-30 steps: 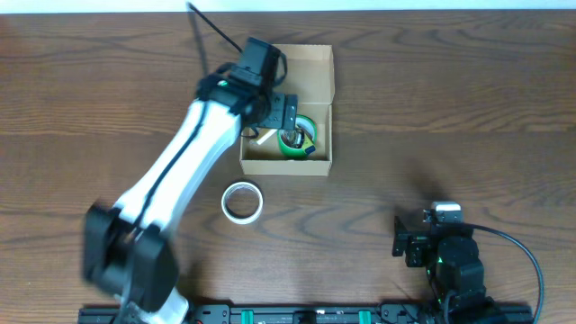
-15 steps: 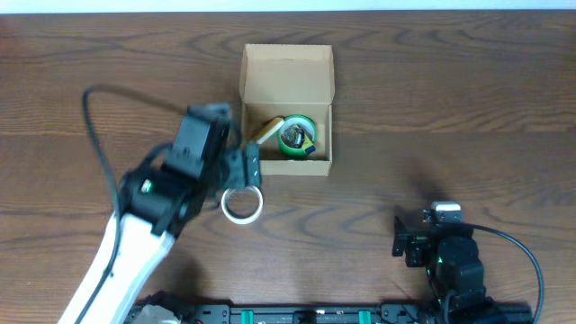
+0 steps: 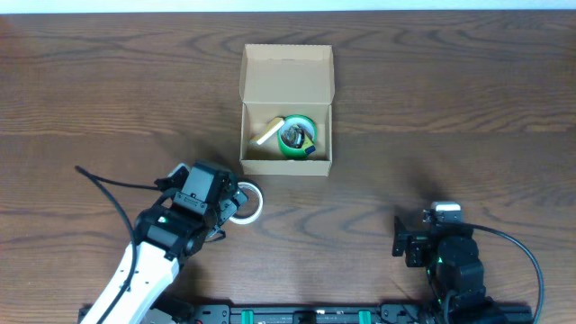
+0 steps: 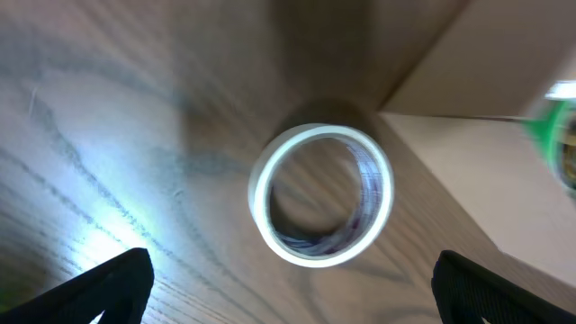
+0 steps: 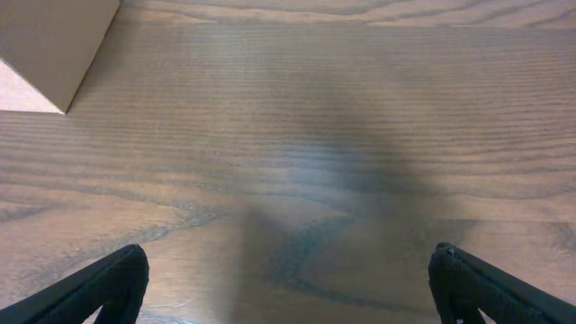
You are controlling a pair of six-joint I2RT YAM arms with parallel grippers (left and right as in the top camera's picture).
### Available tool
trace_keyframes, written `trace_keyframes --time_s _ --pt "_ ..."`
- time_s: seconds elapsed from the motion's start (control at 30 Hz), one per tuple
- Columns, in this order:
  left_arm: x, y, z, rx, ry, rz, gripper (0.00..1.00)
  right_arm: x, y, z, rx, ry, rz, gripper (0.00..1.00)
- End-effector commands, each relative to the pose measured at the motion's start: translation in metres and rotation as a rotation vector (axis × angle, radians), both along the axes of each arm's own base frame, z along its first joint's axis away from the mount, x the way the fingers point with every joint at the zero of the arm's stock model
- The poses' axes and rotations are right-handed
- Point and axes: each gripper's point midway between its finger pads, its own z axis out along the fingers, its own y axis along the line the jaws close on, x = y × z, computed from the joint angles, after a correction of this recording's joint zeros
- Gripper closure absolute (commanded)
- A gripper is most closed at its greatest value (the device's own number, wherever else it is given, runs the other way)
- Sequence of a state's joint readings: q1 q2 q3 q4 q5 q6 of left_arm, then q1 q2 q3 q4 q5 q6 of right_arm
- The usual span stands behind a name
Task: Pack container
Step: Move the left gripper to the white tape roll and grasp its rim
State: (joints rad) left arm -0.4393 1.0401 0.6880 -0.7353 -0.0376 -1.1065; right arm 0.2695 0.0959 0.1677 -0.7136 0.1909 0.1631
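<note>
Overhead, nearest the base, the right fingers (image 5: 99,288) sit spread apart above bare counter (image 3: 504,117). The left fingers (image 4: 108,283), also spread wide, hover over a white tape roll (image 4: 315,255). Beyond it stands the container (image 3: 286,166), flap open, holding a green tape roll (image 3: 291,150).

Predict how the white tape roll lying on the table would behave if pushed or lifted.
The white tape roll lies flat on the table, so a push would probably slide rather than roll it. It looks a thin hollow ring, so likely light and fairly stiff. Its smooth rim might slip in a loose pinch.
</note>
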Motion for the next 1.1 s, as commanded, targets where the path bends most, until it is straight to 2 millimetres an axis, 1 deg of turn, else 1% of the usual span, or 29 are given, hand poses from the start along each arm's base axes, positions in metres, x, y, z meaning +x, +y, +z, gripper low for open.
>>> trace_keyframes --time_s 0.0,0.1,0.23,0.37,0.4,0.47,0.5,0.63,0.8,0.93,1.0,1.03,1.07 --pt "0.000 0.003 -0.016 -0.007 0.021 0.079 0.00 0.000 -0.001 -0.001 -0.011 -0.002 0.002 0.01" --pt "0.000 0.002 -0.028 -0.014 0.035 0.099 0.00 0.000 -0.001 -0.001 -0.011 -0.002 0.002 0.01" --pt "-0.005 0.002 -0.040 -0.007 0.087 0.105 0.00 0.000 -0.001 -0.001 -0.011 -0.002 0.002 0.01" --pt "-0.004 0.000 -0.053 0.005 0.130 0.103 0.00 0.000 -0.001 -0.001 -0.011 -0.002 0.002 0.01" --pt "-0.004 -0.002 -0.056 0.004 0.140 0.101 0.05 0.000 -0.001 -0.001 -0.011 -0.002 0.002 0.01" --pt "-0.005 -0.003 -0.061 0.002 0.159 0.099 0.11 0.000 -0.001 -0.001 -0.011 -0.002 0.002 0.01" --pt "-0.006 -0.004 -0.064 0.003 0.173 0.097 0.17 0.000 -0.001 -0.001 -0.011 -0.002 0.002 0.01" --pt "-0.008 -0.009 -0.076 -0.003 0.218 0.091 0.18 0.000 -0.001 -0.001 -0.011 -0.002 0.002 0.01" --pt "-0.005 -0.014 -0.085 -0.020 0.237 0.092 0.18 0.000 -0.001 -0.001 -0.011 -0.002 0.002 0.01" --pt "-0.006 -0.017 -0.092 -0.032 0.263 0.103 0.33 0.000 -0.001 -0.001 -0.011 -0.002 0.002 0.01" --pt "-0.006 -0.019 -0.096 -0.035 0.272 0.104 0.45 0.000 -0.001 -0.001 -0.011 -0.002 0.002 0.01" --pt "-0.006 -0.019 -0.097 -0.037 0.277 0.105 0.54 0.000 -0.001 -0.001 -0.011 -0.002 0.002 0.01" --pt "-0.005 -0.019 -0.098 -0.039 0.278 0.114 0.66 0.000 -0.001 -0.001 -0.011 -0.002 0.002 0.01"
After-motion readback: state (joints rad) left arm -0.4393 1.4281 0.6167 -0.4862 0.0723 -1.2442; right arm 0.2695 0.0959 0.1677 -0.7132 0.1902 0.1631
